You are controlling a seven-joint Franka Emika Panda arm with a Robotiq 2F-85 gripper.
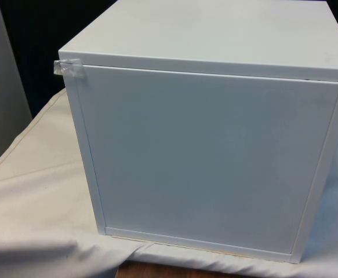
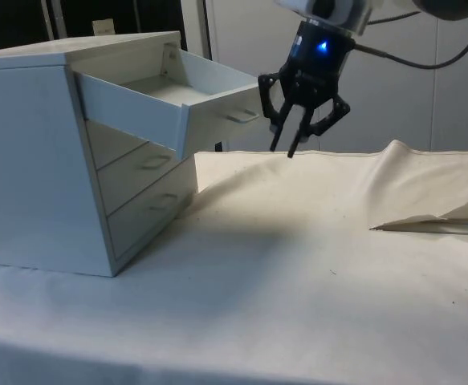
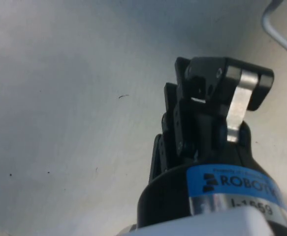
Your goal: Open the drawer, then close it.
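A white chest of drawers (image 2: 25, 160) stands on the cloth, turning its plain back (image 1: 203, 156) to the front view. In the side view its top drawer (image 2: 209, 100) is pulled well out and its inside looks bare. The two lower drawers (image 2: 149, 188) sit shut. My black gripper (image 2: 286, 150) hangs just beyond the open drawer's front, a little past its metal handle (image 2: 242, 118), fingers pointing down and parted a little with nothing between them. The wrist view has the gripper (image 3: 217, 73) over the white cloth, with part of the handle (image 3: 278, 29) at a corner.
White cloth (image 2: 298, 265) covers the table, with a raised fold (image 2: 426, 216) on the side away from the chest. A scrap of clear tape (image 1: 69, 68) sticks to the chest's upper back corner.
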